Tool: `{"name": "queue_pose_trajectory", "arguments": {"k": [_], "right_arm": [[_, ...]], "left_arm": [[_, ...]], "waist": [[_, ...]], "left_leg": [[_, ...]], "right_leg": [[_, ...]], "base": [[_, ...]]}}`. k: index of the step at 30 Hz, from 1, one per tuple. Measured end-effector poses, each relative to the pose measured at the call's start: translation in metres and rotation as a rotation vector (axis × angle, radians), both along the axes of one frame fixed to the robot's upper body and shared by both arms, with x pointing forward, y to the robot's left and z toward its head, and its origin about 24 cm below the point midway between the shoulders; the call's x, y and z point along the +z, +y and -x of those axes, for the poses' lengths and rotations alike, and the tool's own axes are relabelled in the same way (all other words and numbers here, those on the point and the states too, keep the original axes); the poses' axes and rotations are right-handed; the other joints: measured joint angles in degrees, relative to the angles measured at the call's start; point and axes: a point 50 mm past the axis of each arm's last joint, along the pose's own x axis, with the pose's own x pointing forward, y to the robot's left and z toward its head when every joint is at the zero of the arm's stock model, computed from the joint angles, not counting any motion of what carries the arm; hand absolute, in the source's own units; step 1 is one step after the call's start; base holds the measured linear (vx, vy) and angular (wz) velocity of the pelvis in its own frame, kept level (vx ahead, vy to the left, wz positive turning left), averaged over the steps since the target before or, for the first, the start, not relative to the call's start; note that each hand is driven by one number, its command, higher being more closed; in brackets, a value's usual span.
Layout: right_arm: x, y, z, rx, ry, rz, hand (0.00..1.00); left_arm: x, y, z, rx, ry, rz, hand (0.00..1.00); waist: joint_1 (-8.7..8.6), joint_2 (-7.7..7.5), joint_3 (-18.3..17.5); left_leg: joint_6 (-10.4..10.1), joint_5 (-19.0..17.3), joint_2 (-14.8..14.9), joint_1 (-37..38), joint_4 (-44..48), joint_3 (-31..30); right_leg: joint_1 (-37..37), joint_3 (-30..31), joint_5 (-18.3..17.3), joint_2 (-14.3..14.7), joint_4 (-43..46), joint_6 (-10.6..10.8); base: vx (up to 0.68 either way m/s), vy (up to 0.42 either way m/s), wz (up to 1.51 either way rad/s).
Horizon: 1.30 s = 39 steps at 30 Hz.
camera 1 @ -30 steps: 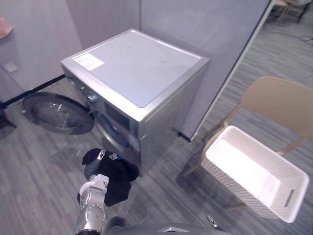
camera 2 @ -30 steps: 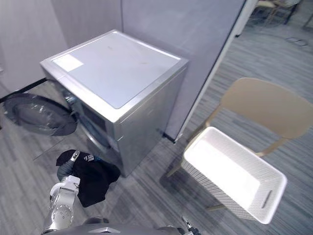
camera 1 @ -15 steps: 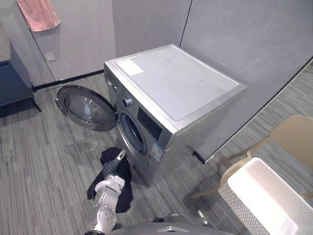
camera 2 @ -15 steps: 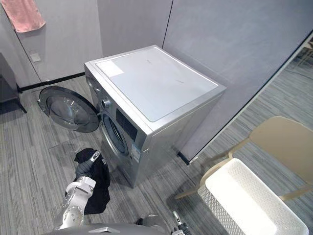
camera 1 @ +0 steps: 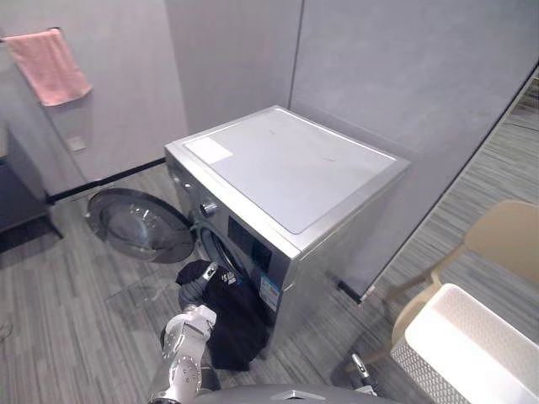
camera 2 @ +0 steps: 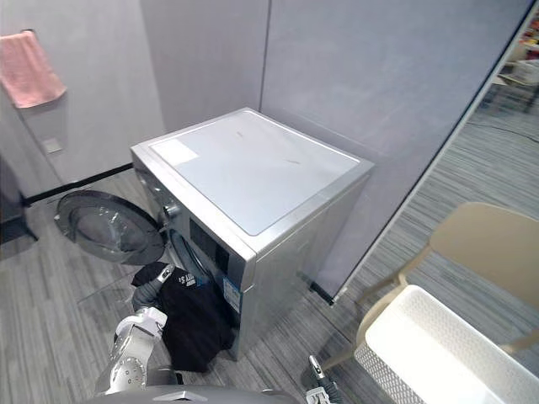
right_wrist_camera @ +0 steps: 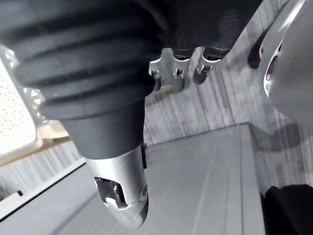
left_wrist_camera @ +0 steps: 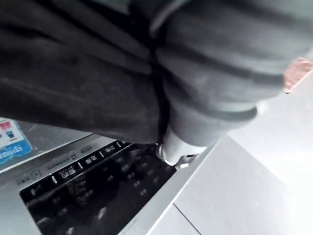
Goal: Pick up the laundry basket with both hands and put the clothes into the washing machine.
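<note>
Black clothes (camera 1: 236,328) held in left hand (camera 1: 194,295), beside washing machine (camera 1: 286,168) front, grip closed

Looking down on grey striped floor (camera 1: 59,295); facing plain grey walls (camera 1: 404,76) from ten to two o'clock; catching a pink towel (camera 1: 50,66) at ten o'clock, a beige chair (camera 1: 505,240) at four.

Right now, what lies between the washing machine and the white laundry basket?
In the left eye view, the lower edge of the grey partition and striped floor lie between the washing machine and the basket.
</note>
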Motion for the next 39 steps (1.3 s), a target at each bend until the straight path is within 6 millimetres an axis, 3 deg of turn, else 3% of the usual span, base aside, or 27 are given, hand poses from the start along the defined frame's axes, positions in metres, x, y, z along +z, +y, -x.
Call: {"name": "queue_pose_trajectory", "arguments": {"k": [2,3,4,5,6,7,8,9,10,11,13,14,15,16,17,18,20,22,23,25,27,29,34,36,39], "right_arm": [[-0.004,0.008,0.0,0.014,0.026,-0.026,0.0],[-0.005,0.009,0.001,0.016,0.036,-0.032,0.0],[-0.007,0.009,0.002,0.017,0.048,-0.036,0.0],[-0.009,0.007,0.007,0.037,0.08,-0.026,0.0],[-0.01,0.004,0.01,0.043,0.099,-0.02,0.0],[-0.01,-0.002,0.018,0.03,0.123,-0.008,0.0],[-0.011,-0.014,0.03,0.008,0.16,0.011,0.0],[-0.016,-0.001,0.039,-0.012,0.2,-0.034,0.0],[-0.018,0.007,0.043,-0.011,0.216,-0.056,0.0],[-0.018,0.007,0.047,-0.054,0.215,-0.053,0.0],[-0.018,0.003,0.046,-0.071,0.211,-0.056,0.0],[-0.018,0.004,0.04,-0.068,0.195,-0.057,0.0],[-0.016,0.002,0.033,-0.059,0.174,-0.045,0.0],[-0.015,0.001,0.029,-0.055,0.164,-0.04,0.0],[-0.014,-0.001,0.024,-0.045,0.141,-0.036,0.0],[-0.014,0.001,0.02,-0.028,0.133,-0.037,0.0],[-0.01,0.001,0.01,0.027,0.099,-0.016,0.0],[-0.006,0.003,0.002,0.079,0.052,-0.003,0.0],[-0.004,0.003,-0.003,0.11,0.027,0.007,0.0],[0.001,0.0,-0.014,0.127,-0.025,0.02,0.0],[0.0,0.003,-0.014,0.129,-0.025,0.012,0.0],[0.002,0.004,-0.021,0.152,-0.039,0.015,0.0],[0.004,0.013,-0.036,0.182,-0.072,0.004,0.0],[0.005,0.016,-0.039,0.213,-0.085,0.007,0.0],[0.01,0.006,-0.043,0.261,-0.099,0.049,0.0]], "left_arm": [[-0.005,0.008,0.007,0.031,0.026,-0.01,1.0],[-0.006,0.01,0.009,0.035,0.031,-0.011,1.0],[-0.006,0.011,0.01,0.042,0.036,-0.012,1.0],[-0.007,0.013,0.01,0.049,0.04,-0.013,1.0],[-0.008,0.013,0.011,0.048,0.045,-0.013,1.0],[-0.012,0.011,0.013,0.04,0.063,-0.012,1.0],[-0.018,0.008,0.017,0.028,0.093,-0.009,1.0],[-0.024,0.019,0.021,0.037,0.124,-0.042,1.0],[-0.025,0.023,0.021,0.037,0.127,-0.058,1.0],[-0.021,0.025,0.016,0.018,0.104,-0.074,1.0],[-0.016,0.023,0.011,-0.011,0.075,-0.088,1.0],[-0.015,0.023,0.01,-0.037,0.067,-0.108,1.0],[-0.015,0.024,0.01,-0.053,0.067,-0.129,1.0],[-0.015,0.025,0.01,-0.053,0.067,-0.135,1.0],[-0.015,0.028,0.01,-0.045,0.074,-0.148,1.0],[-0.016,0.03,0.011,-0.04,0.077,-0.151,1.0],[-0.016,0.029,0.011,-0.038,0.077,-0.154,1.0],[-0.016,0.026,0.01,-0.026,0.074,-0.135,1.0],[-0.016,0.019,0.009,-0.025,0.073,-0.113,1.0],[-0.014,0.008,0.001,-0.039,0.058,-0.08,1.0],[-0.013,0.003,0.0,-0.041,0.059,-0.064,1.0],[-0.013,0.002,0.0,-0.05,0.059,-0.065,1.0],[-0.016,-0.004,0.0,-0.082,0.07,-0.065,1.0],[-0.014,-0.009,0.0,-0.111,0.062,-0.057,1.0],[-0.007,-0.014,0.003,-0.111,0.03,-0.023,1.0]], "waist": [[-0.11,-2.6,-0.1],[-0.13,-3.03,-0.2],[-0.18,-3.18,-0.3],[-0.76,-3.11,-0.3],[-0.92,-2.86,-0.5],[-0.91,-1.76,-1.2],[-0.91,-0.18,-2.5],[-2.03,-2.42,-4.0],[-2.86,-3.55,-5.1],[-3.38,-3.89,-6.2],[-3.3,-3.54,-6.5],[-3.1,-3.65,-6.6],[-2.98,-3.33,-6.7],[-2.83,-3.0,-6.5],[-2.9,-2.33,-6.1],[-2.85,-1.92,-5.8],[-3.04,-0.5,-4.9],[-3.46,-0.64,-4.9],[-3.66,-0.98,-5.2],[-4.22,0.3,-4.7],[-4.23,0.08,-4.2],[-2.99,0.67,-4.7],[-2.16,-0.23,-3.6],[-1.61,-1.32,-0.9],[-0.24,0.43,2.8]], "left_leg": [[0.6,-1.9,0.0,-0.5,-12.6,-7.5],[0.6,-1.9,-0.2,-0.5,-15.7,-10.5],[0.7,-1.8,-0.3,-0.4,-19.9,-15.2],[0.7,-1.4,-0.6,-0.3,-25.2,-20.5],[0.2,-0.8,-0.7,-0.1,-26.8,-21.0],[-0.5,2.0,-0.8,1.0,-28.9,-20.5],[-10.1,-0.7,-0.9,1.7,-29.1,-17.9],[-11.0,-3.8,-5.5,1.6,-26.3,-14.6],[-10.6,-4.4,-7.0,0.7,-25.8,-14.1],[-9.1,-4.7,-9.0,-1.4,-25.6,-13.6],[-6.9,-4.3,-9.7,-1.8,-27.0,-12.2],[-5.4,-3.4,-10.6,-1.3,-28.9,-10.2],[-3.5,-2.3,-11.3,0.0,-31.8,-7.0],[-2.6,-1.7,-11.3,0.9,-33.3,-5.2],[-1.3,-0.6,-11.4,3.4,-36.3,-2.7],[-0.9,0.0,-11.4,5.0,-38.0,-1.6],[0.5,1.3,-11.8,11.2,-43.5,3.8],[0.5,1.3,-12.7,13.5,-44.8,7.9],[0.5,1.3,-13.6,14.0,-45.5,9.8],[0.4,2.2,-13.8,15.5,-48.8,10.1],[0.2,4.7,-14.0,17.2,-51.3,10.1],[-0.4,6.5,-12.8,17.5,-53.9,10.5],[-0.4,8.4,-12.4,17.2,-53.5,11.2],[-1.7,6.9,-12.1,14.2,-42.0,11.3],[-2.9,6.6,-9.4,5.7,-20.3,8.4]], "right_leg": [[-2.9,6.6,-1.3,-2.9,2.8,2.2],[-3.9,8.2,-1.8,-3.6,3.6,3.0],[-5.1,10.6,-2.6,-4.6,4.8,4.4],[-5.9,13.7,-4.1,-6.8,6.3,7.5],[-5.8,14.7,-4.7,-7.9,6.5,9.0],[-5.5,16.4,-5.6,-9.1,6.4,10.9],[-4.5,18.5,-6.6,-11.0,5.3,12.8],[-3.1,21.5,-5.4,-16.2,2.9,12.5],[-2.9,22.3,-2.6,-17.7,1.5,12.2],[-4.6,23.5,5.8,-18.8,-0.5,10.7],[-7.6,24.0,14.7,-19.0,-1.1,8.6],[-10.0,24.2,20.4,-19.9,-1.0,6.6],[-13.4,21.8,26.4,-21.1,-0.3,1.1],[-15.5,19.2,26.1,-21.5,1.7,-0.3],[-18.8,12.6,20.1,-21.2,8.3,-0.5],[-19.6,8.8,16.7,-20.8,11.0,-0.1],[-19.4,-1.4,6.3,-15.2,17.8,1.2],[-17.6,-3.7,2.0,-8.9,15.9,2.5],[-15.2,-5.5,0.8,-8.6,11.3,2.6],[-12.6,-5.8,0.9,-7.6,4.9,2.6],[-10.6,-5.8,1.9,-7.0,1.2,2.3],[-9.2,-5.6,5.6,-4.6,-4.9,1.9],[-5.3,-5.6,10.8,-3.3,-13.2,1.8],[-3.7,-5.5,9.5,-5.3,-11.9,1.8],[-4.5,-3.9,6.7,-6.7,-6.1,1.7]], "base": [[0.2,0.328,-1.07],[0.19,0.412,-1.03],[0.21,0.49,-1.03],[0.22,0.535,-0.94],[0.25,0.64,-0.84],[0.26,0.73,-0.77],[0.33,0.893,-0.77],[0.28,0.713,-0.43],[0.26,0.623,0.06],[0.2,0.559,0.17],[0.2,0.53,-0.12],[0.19,0.433,-0.59],[0.19,0.459,-0.75],[0.17,0.382,-0.97],[0.14,0.289,-0.83],[0.12,0.211,-1.08],[0.1,0.15,-1.16],[0.1,0.108,-1.11],[0.05,0.064,-0.97],[0.03,0.016,-0.37],[0.02,-0.029,-0.01],[-0.06,-0.045,-0.17],[-0.09,-0.008,-0.01],[-0.14,0.0,0.06],[-0.24,0.089,-0.24]]}}
